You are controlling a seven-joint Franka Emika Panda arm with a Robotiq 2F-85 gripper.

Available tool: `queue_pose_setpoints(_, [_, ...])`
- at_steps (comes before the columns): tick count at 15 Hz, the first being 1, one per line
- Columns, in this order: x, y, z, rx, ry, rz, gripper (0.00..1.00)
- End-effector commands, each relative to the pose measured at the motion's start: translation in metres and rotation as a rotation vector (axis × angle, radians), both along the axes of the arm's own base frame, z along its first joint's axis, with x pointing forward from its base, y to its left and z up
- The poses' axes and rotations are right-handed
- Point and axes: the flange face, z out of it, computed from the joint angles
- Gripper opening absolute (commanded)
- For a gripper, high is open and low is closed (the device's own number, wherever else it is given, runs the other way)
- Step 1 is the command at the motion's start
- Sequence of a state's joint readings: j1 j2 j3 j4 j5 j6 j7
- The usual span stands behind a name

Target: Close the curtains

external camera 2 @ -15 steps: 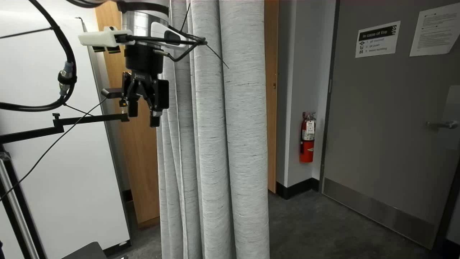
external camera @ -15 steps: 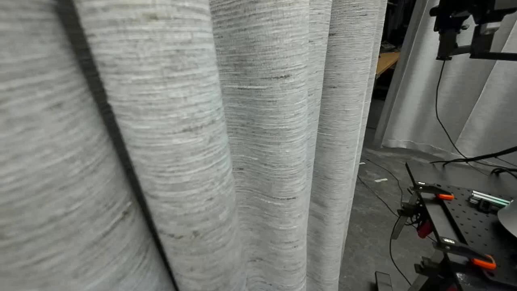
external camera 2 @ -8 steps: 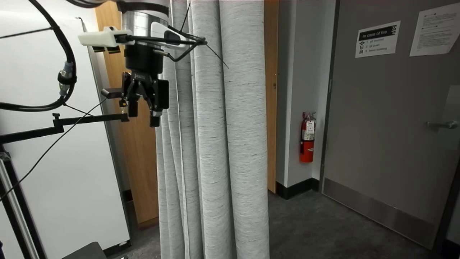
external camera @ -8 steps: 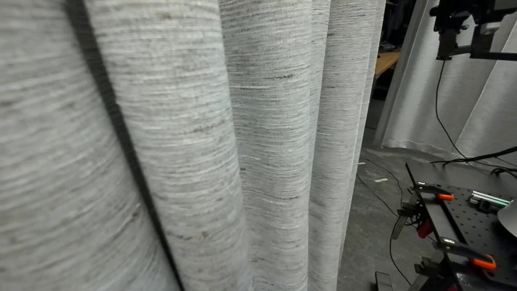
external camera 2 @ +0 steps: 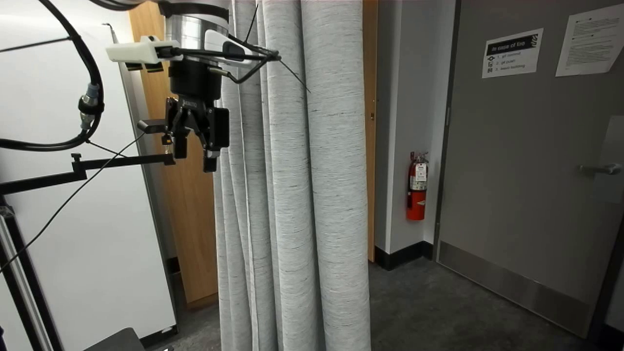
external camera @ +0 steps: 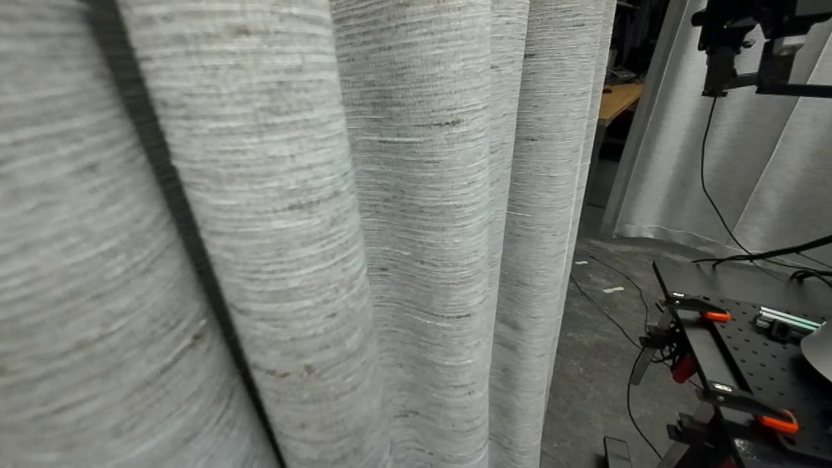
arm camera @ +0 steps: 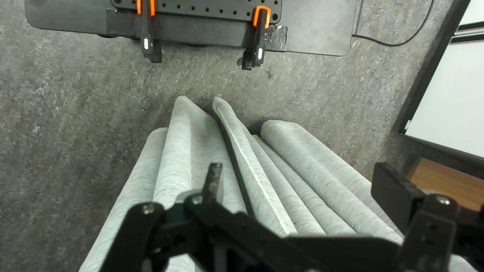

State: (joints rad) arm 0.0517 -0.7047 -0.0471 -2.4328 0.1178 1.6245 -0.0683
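Observation:
The grey curtain (external camera 2: 336,170) hangs in bunched vertical folds beside the arm. It fills much of an exterior view (external camera: 422,227) from the left. A second stretch of grey curtain (external camera: 721,162) hangs farther back, with a dark gap between the two. My gripper (external camera 2: 195,155) points down beside the curtain's edge, with its fingers apart. In the wrist view my gripper (arm camera: 302,185) is open, one finger at left and one at right. The curtain folds (arm camera: 272,177) show behind and between the fingers. I cannot tell whether the fingers touch the cloth.
A black table (arm camera: 321,26) with orange-tipped clamps (arm camera: 261,34) stands near the curtain's lower edge. A whiteboard (external camera 2: 78,219) and black mounting arm (external camera 2: 122,161) stand beside the gripper. Cables (external camera: 708,175) hang over the table. A fire extinguisher (external camera 2: 417,195) and a door (external camera 2: 512,170) are beyond the curtain.
The curtain sways slightly, its folds shifting a little from frame to frame. The gripper and arm show no visible movement.

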Motion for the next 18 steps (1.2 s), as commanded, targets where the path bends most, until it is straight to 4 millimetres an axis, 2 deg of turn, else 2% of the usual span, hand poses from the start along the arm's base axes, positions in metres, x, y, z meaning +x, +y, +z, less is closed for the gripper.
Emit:
queue_pose_setpoints(1, [0.000,0.000,0.001,0.000,0.001,0.000,1.00])
queue_pose_setpoints(12, [0.002,-0.002,0.000,-0.002,0.002,-0.005,1.00])
queue_pose_setpoints(18, [0.009,-0.017,0.004,-0.039,-0.034,-0.009,1.00])
